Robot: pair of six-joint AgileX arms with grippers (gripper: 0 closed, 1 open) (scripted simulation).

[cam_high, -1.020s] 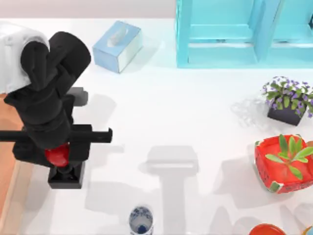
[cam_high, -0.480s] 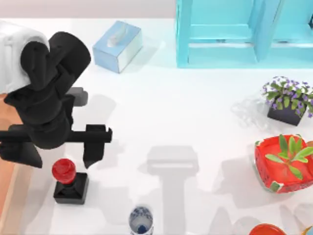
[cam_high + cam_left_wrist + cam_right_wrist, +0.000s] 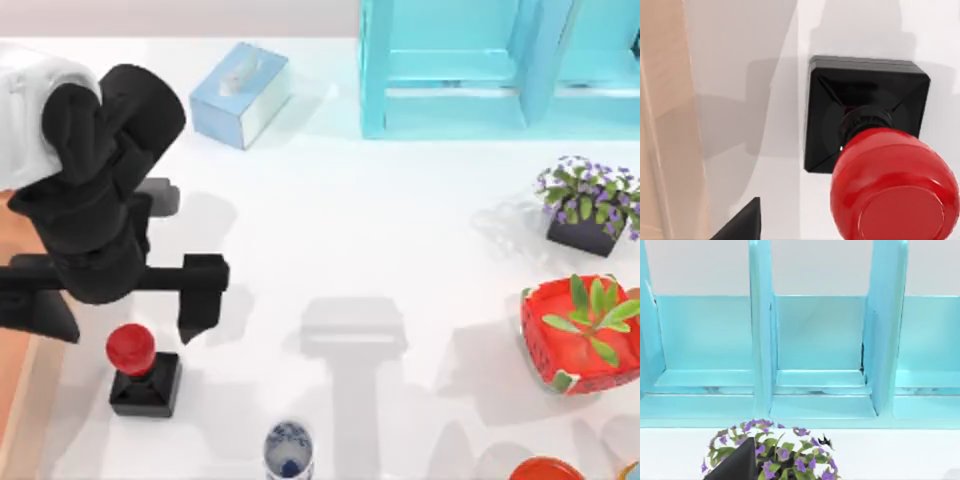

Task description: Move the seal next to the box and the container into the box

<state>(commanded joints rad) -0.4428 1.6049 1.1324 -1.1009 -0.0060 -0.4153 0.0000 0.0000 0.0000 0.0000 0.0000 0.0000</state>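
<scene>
Left gripper point(image 3: 120, 300) — fingers spread wide, apparently clear above the seal point(image 3: 143, 370) — beside the box point(image 3: 12, 350).

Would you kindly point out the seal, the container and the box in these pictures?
seal point(image 3: 131, 347), top view, on its red knob.
container point(image 3: 288, 449), top view, on its patterned rim.
box point(image 3: 662, 125), left wrist view, on its wooden rim.

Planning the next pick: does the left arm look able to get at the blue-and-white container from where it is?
Probably yes. The left gripper hangs open above the seal, and the container stands apart from it near the table's front edge, with bare table between them and nothing crowding its rim.
</scene>
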